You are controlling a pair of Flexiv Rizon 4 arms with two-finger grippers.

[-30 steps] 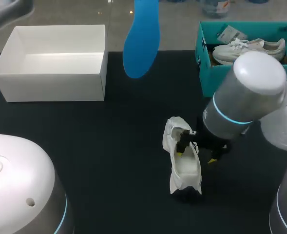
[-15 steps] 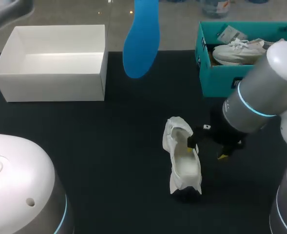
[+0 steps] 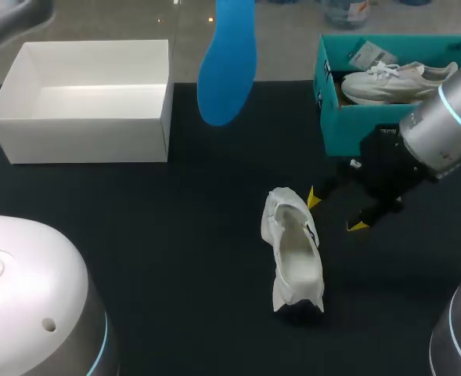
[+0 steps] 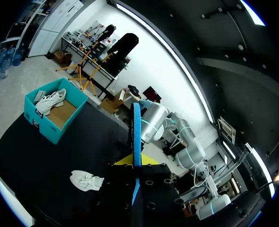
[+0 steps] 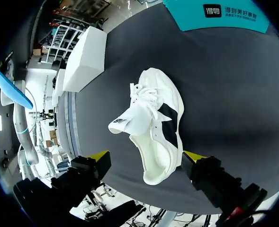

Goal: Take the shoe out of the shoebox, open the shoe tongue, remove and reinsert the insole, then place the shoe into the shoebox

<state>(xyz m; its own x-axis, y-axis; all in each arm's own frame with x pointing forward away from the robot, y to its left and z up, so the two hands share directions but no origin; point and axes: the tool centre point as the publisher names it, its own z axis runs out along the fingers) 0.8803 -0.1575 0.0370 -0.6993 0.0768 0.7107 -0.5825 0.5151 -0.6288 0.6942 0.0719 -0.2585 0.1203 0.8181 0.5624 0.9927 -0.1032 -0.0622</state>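
Note:
A white shoe [image 3: 293,254] lies on the black table with its tongue pulled up and its opening bare. My right gripper [image 3: 336,211] stands open just right of the shoe, apart from it. In the right wrist view the shoe [image 5: 153,123] lies ahead of the spread fingers, its heel end toward the right gripper [image 5: 146,158]. The blue insole [image 3: 227,66] hangs high over the table's far edge. In the left wrist view the insole [image 4: 137,137] shows edge-on, with my left gripper [image 4: 134,163] shut on one end of it.
An empty white shoebox [image 3: 89,102] stands at the back left. A teal box [image 3: 347,117] at the back right holds another white shoe [image 3: 394,78]. My left arm's white housing [image 3: 27,298] fills the near left corner.
My right gripper has drawn out of the shoe's opening and moved right and toward the teal box. The shoe and the held insole have stayed put.

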